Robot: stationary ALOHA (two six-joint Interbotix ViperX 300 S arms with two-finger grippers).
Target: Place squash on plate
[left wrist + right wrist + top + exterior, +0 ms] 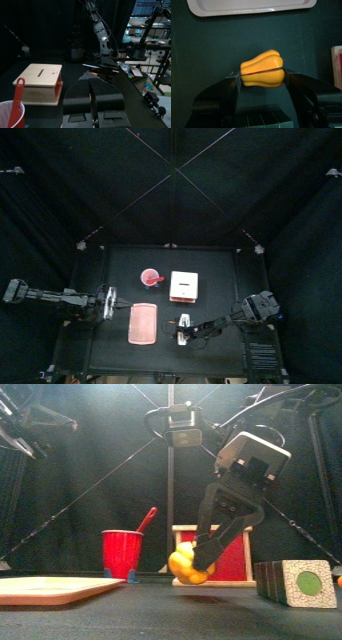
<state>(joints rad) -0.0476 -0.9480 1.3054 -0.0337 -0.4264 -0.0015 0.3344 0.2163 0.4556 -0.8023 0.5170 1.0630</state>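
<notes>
Black curtains close in a small black tabletop [160, 263]. The right tool [262, 75] is clamped on the squash [262, 69], a yellow-orange lobed piece held low over the surface, near the plate [51, 588] but not on it. The carry step seems underway; next it must travel over the plate and release. The left tool [92, 95], jaws together, rests nearby.

One pink tray [142, 324] is seen at the lower centre of the top view, one red cup [122, 552] at the front view's lower left, one cream box [185, 285] mid-frame from above, and one yellow-orange squash [263, 68] centrally in the right wrist view. Two arms are counted.
</notes>
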